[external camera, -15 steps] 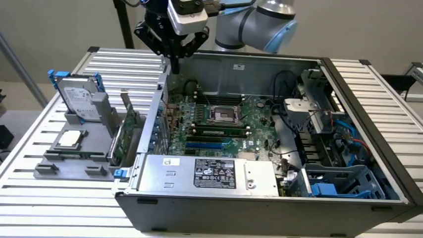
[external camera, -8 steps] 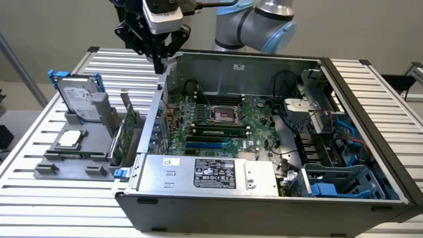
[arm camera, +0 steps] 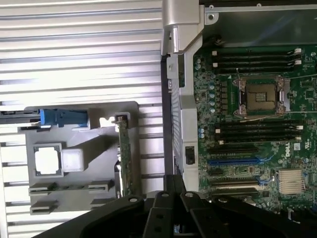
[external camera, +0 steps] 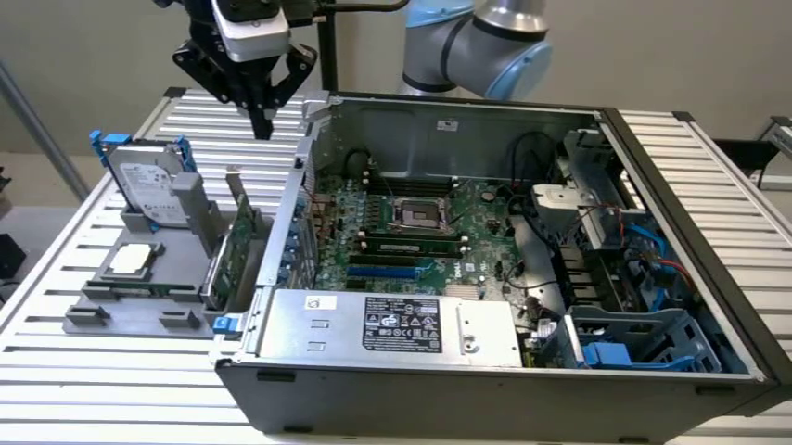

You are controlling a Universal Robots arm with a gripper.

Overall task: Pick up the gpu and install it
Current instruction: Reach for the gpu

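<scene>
Exterior view: the gripper (external camera: 262,130) hangs fingertips-down above the desk (external camera: 74,371), over the gap between the grey holder (external camera: 124,301) and the computer case (external camera: 297,199). Its jaws look pinched together to a point, with nothing between them.

The gpu (external camera: 239,248) stands on its long edge in the holder. It is on the side nearest the case wall, with the hard drive (external camera: 148,190) on its other side. It is well below the jaws. The gripper stands off to the card's case-wall side, not over its middle.

The card's long axis runs from the desk's far edge toward its front edge, roughly parallel to the case's side wall. Its top edge faces up as a thin line.

In the wrist view the card appears edge-on as a narrow green strip (arm camera: 124,156) just beside the fingertips. There it runs at a right angle to the blue slot (arm camera: 233,161) on the motherboard (arm camera: 277,144).

I cannot tell for certain which end carries the metal bracket. A pale upright piece at the far end suggests it is that one. The fan face cannot be made out from either view.
</scene>
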